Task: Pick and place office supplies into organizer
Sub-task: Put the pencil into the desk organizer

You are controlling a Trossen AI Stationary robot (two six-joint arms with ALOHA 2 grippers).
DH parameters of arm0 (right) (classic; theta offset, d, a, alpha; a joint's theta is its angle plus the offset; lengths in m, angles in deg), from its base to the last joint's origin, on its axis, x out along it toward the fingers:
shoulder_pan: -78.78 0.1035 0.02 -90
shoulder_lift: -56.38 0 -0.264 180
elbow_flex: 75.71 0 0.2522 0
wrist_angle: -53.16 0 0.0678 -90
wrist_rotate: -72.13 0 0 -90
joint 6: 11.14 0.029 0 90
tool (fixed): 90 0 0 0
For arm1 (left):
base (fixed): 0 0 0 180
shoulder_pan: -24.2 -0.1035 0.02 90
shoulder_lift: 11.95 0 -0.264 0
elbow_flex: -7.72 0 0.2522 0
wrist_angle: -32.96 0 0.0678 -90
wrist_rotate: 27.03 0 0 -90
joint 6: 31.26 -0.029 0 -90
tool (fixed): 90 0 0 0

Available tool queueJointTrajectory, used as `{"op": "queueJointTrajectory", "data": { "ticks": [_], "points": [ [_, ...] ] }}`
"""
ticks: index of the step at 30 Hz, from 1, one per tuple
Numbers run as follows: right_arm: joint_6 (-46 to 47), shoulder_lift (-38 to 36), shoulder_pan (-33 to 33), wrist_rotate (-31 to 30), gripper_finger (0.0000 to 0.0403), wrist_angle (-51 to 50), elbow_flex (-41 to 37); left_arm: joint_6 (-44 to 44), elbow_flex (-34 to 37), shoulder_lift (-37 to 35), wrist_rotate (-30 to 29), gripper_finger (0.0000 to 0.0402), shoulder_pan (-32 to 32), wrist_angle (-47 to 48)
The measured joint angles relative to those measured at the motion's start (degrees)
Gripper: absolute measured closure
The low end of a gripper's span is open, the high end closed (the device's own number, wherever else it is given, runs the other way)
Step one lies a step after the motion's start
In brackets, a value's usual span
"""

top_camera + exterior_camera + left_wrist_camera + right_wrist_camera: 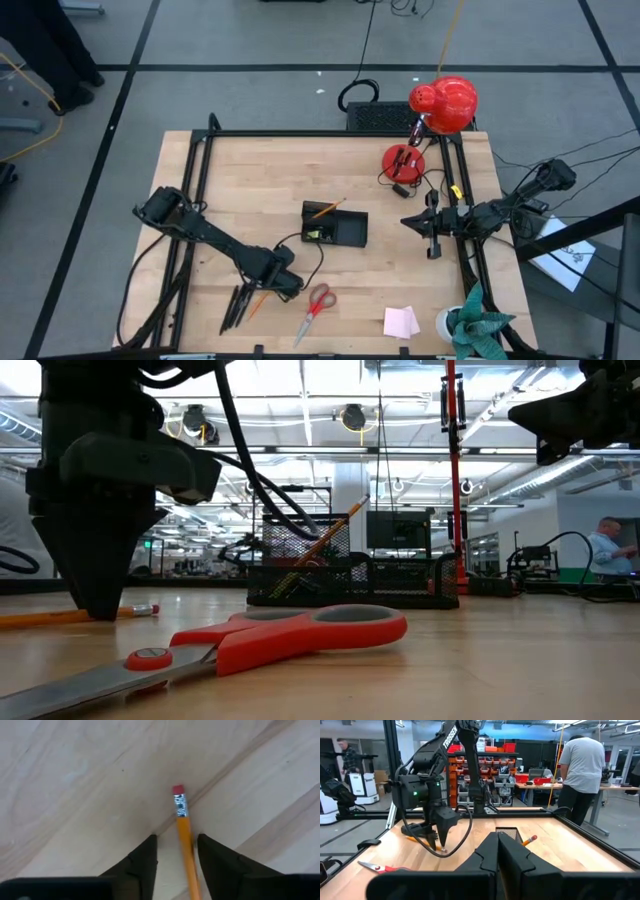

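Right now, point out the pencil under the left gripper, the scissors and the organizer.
pencil (184, 832): left wrist view, on the orange shaft.
scissors (321, 297): high view, on the red handles.
organizer (350, 232): high view, on its black mesh compartment.

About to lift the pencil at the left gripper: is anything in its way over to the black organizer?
Nothing visible blocks it. The orange pencil with the red eraser lies between the left gripper fingers, and bare wooden table runs from there to the black mesh organizer tray. The red-handled scissors lie off to the side.

Left tool (441, 848) touches table (470, 847) beside scissors (377, 867).
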Motion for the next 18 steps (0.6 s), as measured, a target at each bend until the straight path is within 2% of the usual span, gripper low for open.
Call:
{"op": "queueJointTrajectory", "data": {
  "ticks": [11,18],
  "points": [
    [0.02,0.00,0.00,0.07,0.0399,0.15,0.00,-1.04,0.22,0.00,-2.76,0.0367,0.17,0.25],
    [0.02,0.00,0.00,0.09,0.0399,0.15,0.02,-2.52,0.22,-0.07,-3.72,0.0395,0.22,-0.15]
  ]
}}
